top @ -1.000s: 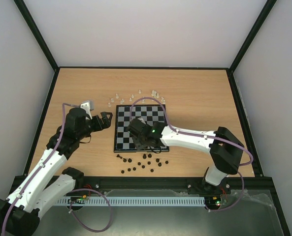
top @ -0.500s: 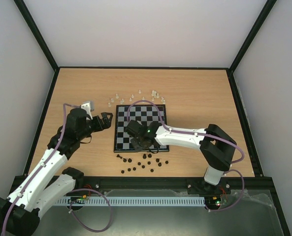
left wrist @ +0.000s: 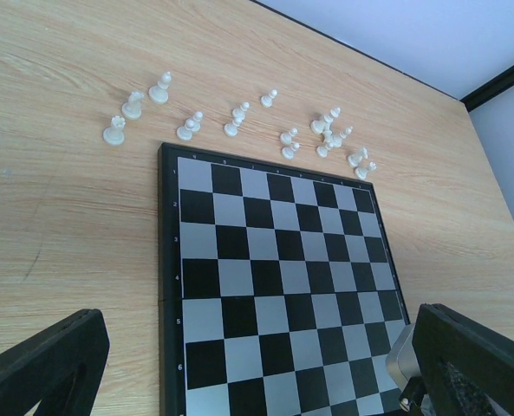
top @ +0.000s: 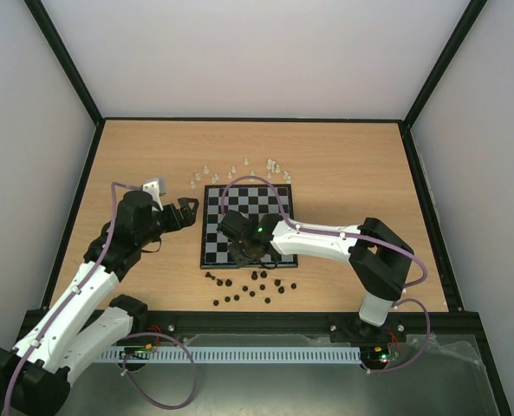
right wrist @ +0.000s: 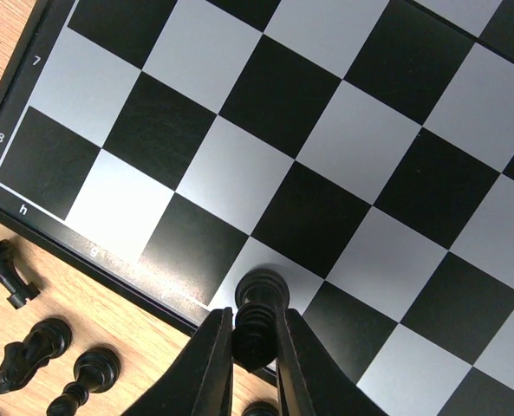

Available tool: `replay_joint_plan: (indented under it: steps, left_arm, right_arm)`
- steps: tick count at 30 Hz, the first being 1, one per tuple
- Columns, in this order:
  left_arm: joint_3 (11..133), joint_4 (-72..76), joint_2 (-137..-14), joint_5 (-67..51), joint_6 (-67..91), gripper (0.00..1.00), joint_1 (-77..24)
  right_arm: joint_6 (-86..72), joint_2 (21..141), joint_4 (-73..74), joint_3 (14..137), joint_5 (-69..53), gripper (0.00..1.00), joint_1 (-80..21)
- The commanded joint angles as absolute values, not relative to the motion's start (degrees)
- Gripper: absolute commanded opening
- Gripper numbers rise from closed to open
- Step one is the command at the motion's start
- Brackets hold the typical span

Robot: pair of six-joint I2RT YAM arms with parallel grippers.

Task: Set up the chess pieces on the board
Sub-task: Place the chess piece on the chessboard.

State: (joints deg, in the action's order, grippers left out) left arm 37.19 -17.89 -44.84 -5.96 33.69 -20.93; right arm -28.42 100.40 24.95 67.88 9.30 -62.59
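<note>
The board [top: 265, 201] lies mid-table, its squares black and silvery-grey. My right gripper [top: 242, 251] is over its near row, shut on a black chess piece [right wrist: 258, 325]. That piece's base rests on a silvery square of the board [right wrist: 326, 156] by the near border, and one finger [right wrist: 213, 364] presses on each side of it. Loose black pieces [top: 248, 288] lie on the wood in front of the board. Several white pieces [left wrist: 239, 117] stand scattered beyond the far edge. My left gripper [top: 187, 212] hangs open just left of the board, holding nothing.
In the right wrist view, loose black pieces [right wrist: 31, 351] lie on the wood just outside the board's border, close to my fingers. The right arm's grey wrist [left wrist: 404, 364] shows at the lower right of the left wrist view. Dark rails border the table.
My right gripper has shifted slightly left along the board's near rows with the black piece in it. The left arm has not moved.
</note>
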Motion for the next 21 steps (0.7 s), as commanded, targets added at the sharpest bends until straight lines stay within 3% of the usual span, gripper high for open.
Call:
replay_joint_plan:
  steps: [1, 21]
  left_arm:
    - [36.42, -17.23, -44.73, -5.97, 33.93, 0.99, -20.57]
    - [37.21, -17.55, -44.01, -8.22, 33.07, 0.99, -20.57]
  right_arm:
    - [-28.39, 101.32, 27.64, 68.29, 8.26, 0.17, -62.49]
    - [-30.58, 89.76, 30.5, 64.66, 9.81, 0.41, -62.49]
